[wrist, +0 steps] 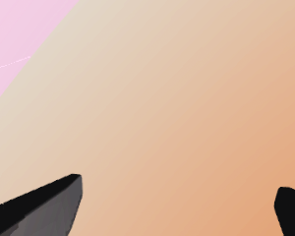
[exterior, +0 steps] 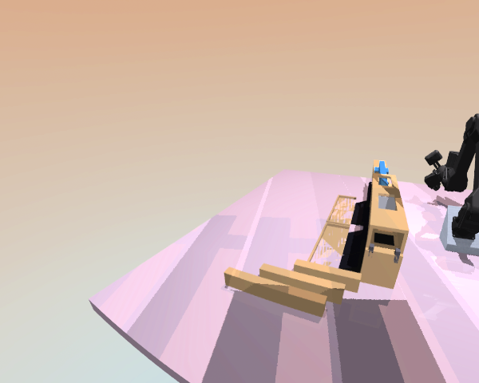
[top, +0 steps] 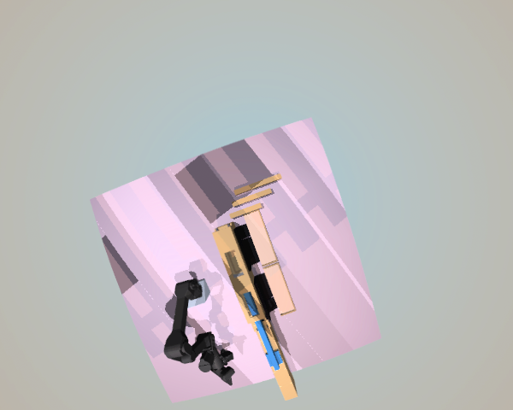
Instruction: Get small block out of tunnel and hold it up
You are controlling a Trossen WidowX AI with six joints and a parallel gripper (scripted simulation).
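Top view: black gripper (top: 228, 376) (exterior: 432, 181) (wrist: 179, 192), fingers wide apart, near table's (top: 336, 300) (exterior: 190, 263) (wrist: 20, 29) six-o'clock edge. Gap separates it from blue handle (top: 273, 360) (exterior: 382, 167), at two o'clock, jutting from tan tunnel's (top: 225, 240) (exterior: 398, 220) five-o'clock end. Block: cannot tell it apart inside tunnel. Three tan bars (top: 253, 196) (exterior: 302, 282) beyond tunnel's twelve-o'clock end.

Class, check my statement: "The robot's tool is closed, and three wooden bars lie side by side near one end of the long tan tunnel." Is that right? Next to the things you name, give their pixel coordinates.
Not quite: the tool (top: 231, 369) (wrist: 179, 192) is open, its fingers wide apart in the wrist view. The rest stands.
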